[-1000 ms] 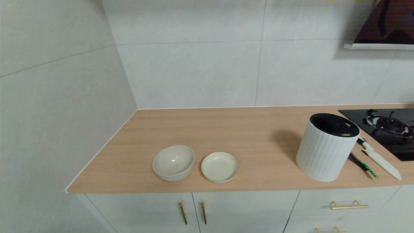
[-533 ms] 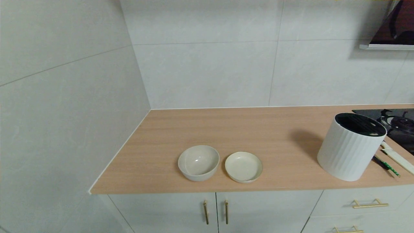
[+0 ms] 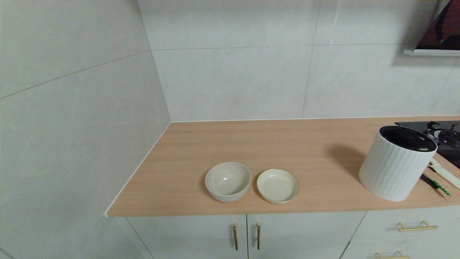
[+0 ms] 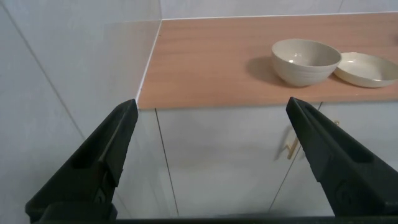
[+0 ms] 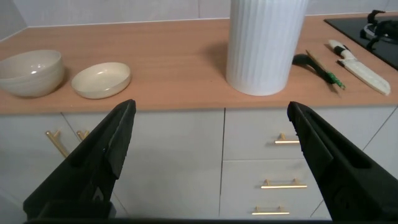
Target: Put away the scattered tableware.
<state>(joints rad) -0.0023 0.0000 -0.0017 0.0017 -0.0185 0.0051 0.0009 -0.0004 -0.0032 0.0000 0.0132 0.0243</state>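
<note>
Presently, nothing is in hand. Risks noted first, biggest item down.

Countertop [image 3: 269,144]: both grippers sit low, below its front edge and facing the cabinet doors [image 3: 179,237]. An arm raised without backing off could catch the edge from beneath.

White ribbed holder [image 3: 393,174]: stands upright near the right end, tall for its footprint. My guess is that a sideways nudge during a reach behind it would tip it.

Bowl [image 3: 228,181]: close to the front edge, just beside the shallow dish [image 3: 277,186], a thin gap between them. A finger pushed into that gap may shove one into the other, or off the edge. The smooth glazed rims could slip from a pinch.

Knife [image 3: 446,176] and chopsticks [image 3: 437,184]: they lie flat just behind the holder on its right, partly hidden by it. Thin and flush to the wood, they look hard to get under, and the chopsticks may roll.

Pose: left gripper [image 4: 208,168] spread wide, empty, aimed at the counter's wall-side corner, with the bowl farther off. Right gripper [image 5: 211,165] equally wide, empty, aimed towards the holder.
</note>
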